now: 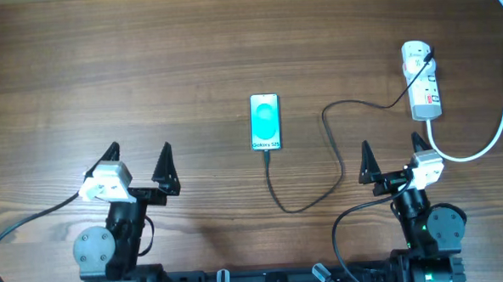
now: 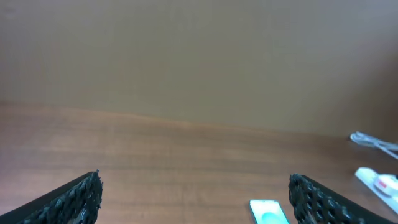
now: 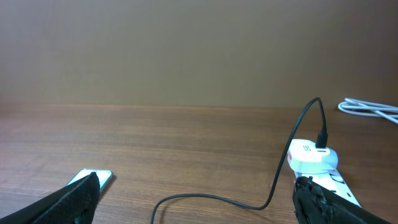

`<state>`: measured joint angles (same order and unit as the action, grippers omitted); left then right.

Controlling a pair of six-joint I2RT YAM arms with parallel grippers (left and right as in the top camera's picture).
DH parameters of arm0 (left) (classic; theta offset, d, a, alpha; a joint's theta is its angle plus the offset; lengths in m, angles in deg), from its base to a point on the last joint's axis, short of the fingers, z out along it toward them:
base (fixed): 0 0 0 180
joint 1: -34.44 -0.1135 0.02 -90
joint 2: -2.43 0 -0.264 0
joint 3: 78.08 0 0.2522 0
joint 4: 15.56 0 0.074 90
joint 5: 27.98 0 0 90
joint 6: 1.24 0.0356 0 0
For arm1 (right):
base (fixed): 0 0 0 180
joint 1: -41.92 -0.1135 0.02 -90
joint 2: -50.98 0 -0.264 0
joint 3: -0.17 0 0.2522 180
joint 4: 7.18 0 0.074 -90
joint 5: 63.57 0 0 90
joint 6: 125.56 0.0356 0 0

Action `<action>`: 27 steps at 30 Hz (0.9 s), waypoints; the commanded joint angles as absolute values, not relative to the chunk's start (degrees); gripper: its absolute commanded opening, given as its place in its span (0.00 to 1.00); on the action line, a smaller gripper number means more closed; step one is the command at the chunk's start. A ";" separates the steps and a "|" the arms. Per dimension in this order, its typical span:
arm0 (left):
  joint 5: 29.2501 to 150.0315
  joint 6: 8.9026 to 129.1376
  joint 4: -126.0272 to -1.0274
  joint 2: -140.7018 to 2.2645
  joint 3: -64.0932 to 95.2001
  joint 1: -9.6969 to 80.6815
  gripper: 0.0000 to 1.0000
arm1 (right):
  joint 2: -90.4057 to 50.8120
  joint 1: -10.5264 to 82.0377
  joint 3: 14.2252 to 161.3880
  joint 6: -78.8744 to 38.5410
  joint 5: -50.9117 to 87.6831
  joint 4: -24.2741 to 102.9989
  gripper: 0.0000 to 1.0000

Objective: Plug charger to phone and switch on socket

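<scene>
Socket (image 1: 425,95) is lying at the desk's (image 1: 146,60) far right and the phone (image 1: 265,122) is sitting mid-desk, reachable by both arms. The charger (image 1: 299,209) is looping between them, seemingly meeting the phone's near edge. Left gripper (image 1: 140,149) and right gripper (image 1: 391,143) are resting with fingers apart, empty.

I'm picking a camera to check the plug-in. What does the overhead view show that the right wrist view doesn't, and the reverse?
Only overhead: the whole phone, the charger cable reaching its bottom edge, the left gripper, open. Only right wrist: a side look at the white adapter standing on the socket, cable rising from its top. Both: the phone, the cable's loop, the socket, the thick white cord, the open right gripper.
</scene>
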<state>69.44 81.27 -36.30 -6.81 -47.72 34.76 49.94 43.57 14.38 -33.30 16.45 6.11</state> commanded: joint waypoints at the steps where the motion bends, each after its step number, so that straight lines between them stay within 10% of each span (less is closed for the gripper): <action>1: 70.12 82.74 -32.46 -5.17 -50.39 34.26 1.00 | 50.70 43.37 14.23 -33.91 17.65 6.00 1.00; 27: 65.95 82.32 -12.37 2.29 -64.01 31.90 1.00 | 50.70 43.37 14.23 -33.91 17.65 6.00 1.00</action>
